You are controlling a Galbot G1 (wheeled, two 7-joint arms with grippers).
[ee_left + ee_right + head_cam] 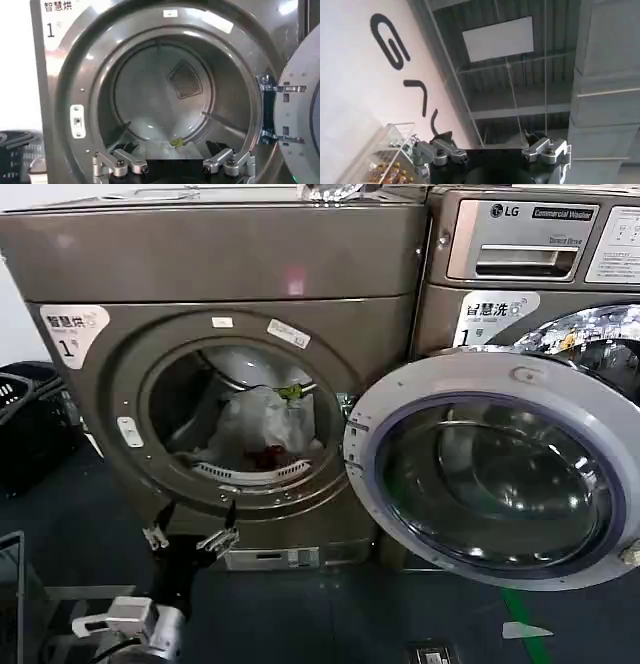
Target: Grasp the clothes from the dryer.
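Left gripper sits just below the dryer's round port, in front of the lower rim, jaws spread wide w/ nothing between them & touching nothing. In the left wrist view the same gripper shows its two fingertips apart, framing the drum opening.

Right gripper points up toward a ceiling w/ beams & a pale panel; jaws wide apart, holding nothing.

Clothes lie inside the drum, heaped toward its lower right: mostly white/pale fabric, 1 dark red piece low at the front, 1 small green bit near the top of the heap. How many separate white pieces there are can't be told; they fold into one mass. In the left wrist view just a strip of the clothes w/ the green bit shows above the gripper body; the rest is hidden.

2 machines side by side: the dryer w/ sticker marked 1, and the LG machine to its right. 1 door, swung open, covers much of the LG machine's front. A dark basket at the far left is cut off by the edge.
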